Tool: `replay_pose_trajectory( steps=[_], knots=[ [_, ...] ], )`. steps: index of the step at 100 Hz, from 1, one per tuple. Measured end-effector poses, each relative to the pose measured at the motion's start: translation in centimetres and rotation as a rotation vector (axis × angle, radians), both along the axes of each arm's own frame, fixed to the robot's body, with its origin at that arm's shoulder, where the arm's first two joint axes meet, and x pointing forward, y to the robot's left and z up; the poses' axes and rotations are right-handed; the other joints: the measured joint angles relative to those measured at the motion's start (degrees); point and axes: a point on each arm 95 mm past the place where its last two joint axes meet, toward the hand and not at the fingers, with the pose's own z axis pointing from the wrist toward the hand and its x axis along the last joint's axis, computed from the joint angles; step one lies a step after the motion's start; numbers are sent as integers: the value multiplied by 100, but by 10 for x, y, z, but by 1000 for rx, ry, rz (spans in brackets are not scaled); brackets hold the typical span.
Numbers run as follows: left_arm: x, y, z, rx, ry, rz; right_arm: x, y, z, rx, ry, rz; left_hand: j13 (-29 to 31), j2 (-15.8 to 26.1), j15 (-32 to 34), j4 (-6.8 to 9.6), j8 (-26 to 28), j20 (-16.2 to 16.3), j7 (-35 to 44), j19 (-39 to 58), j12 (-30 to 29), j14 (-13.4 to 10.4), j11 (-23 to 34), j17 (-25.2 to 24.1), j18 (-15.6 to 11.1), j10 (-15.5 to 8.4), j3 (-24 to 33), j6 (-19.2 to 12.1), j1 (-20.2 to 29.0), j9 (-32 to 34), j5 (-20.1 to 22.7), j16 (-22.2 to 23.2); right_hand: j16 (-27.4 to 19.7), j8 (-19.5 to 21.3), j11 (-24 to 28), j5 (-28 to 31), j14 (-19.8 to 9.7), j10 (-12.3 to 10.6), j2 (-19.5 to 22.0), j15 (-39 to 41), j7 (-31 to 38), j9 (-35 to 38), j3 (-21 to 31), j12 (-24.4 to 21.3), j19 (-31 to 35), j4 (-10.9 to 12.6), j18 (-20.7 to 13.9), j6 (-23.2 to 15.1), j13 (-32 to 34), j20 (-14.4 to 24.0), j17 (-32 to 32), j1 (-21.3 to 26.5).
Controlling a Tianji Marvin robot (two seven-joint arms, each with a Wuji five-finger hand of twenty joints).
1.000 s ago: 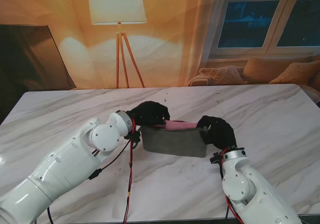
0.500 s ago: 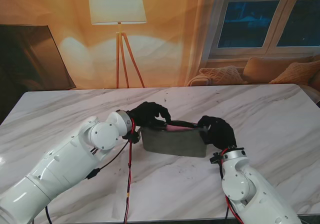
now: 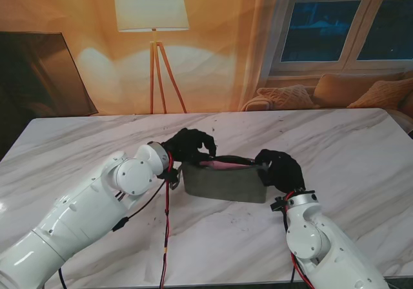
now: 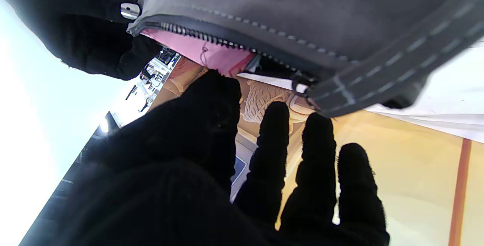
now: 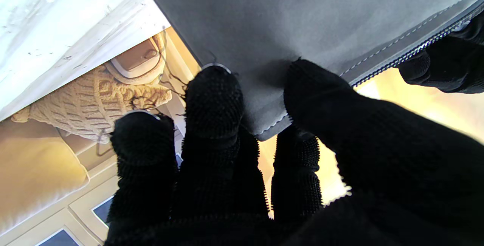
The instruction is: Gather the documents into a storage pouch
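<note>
The pink document (image 3: pixel 222 164) now sits lower in the grey pouch (image 3: pixel 224 182) than it did a second ago, when a broad pink band stood proud of the mouth; only a thin strip shows between the lips, so the insertion looks nearly done and closing the zip (image 4: pixel 211 38) is probably what remains. The pouch stands on its long edge at mid-table, between the two hands. The left hand (image 3: pixel 188 146) has opened slightly wider and stays by the mouth at the pouch's left end with fingers (image 4: pixel 270 155) spread, gripping nothing I can see. The right hand (image 3: pixel 279 168) is clamped on the pouch's right end, thumb on one face and fingers (image 5: pixel 213 98) behind, steadying it. The pouch is soft, matte, felt-like cloth with pale stitching along its seams and a fine metal-toothed zip; the document is thin, flat and flexible. Both hands wear black knit gloves. The table (image 3: pixel 361 140) is glossy white marble with grey veining.
</note>
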Motion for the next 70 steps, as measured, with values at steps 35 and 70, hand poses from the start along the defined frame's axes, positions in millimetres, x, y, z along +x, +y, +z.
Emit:
replay_pose_trajectory(
  steps=[35, 70],
  knots=[
    [-1, 3, -3, 41, 6, -13, 0, 1, 0, 0, 2, 3, -1, -267, -25, -12, 116, -84, -741, 122, 31, -22, 48, 0, 0, -74, 407, 46, -449, -17, -547, 0, 0, -2, 0, 2, 0, 1, 0, 0, 0, 0, 0, 0, 0, 0, 0, 0, 0, 0, 0, 0],
    [2, 3, -5, 57, 15, -28, 0, 2, -1, 2, 4, 4, -15, 155, -340, 398, -51, -152, -2088, 90, -170, -131, -406, 0, -6, -139, 662, 220, -973, -597, -859, -131, 0, -3, -1, 2, 0, 1, 0, 0, 0, -1, 0, 0, 0, 0, 0, 0, -1, 0, 0, 0]
  ],
)
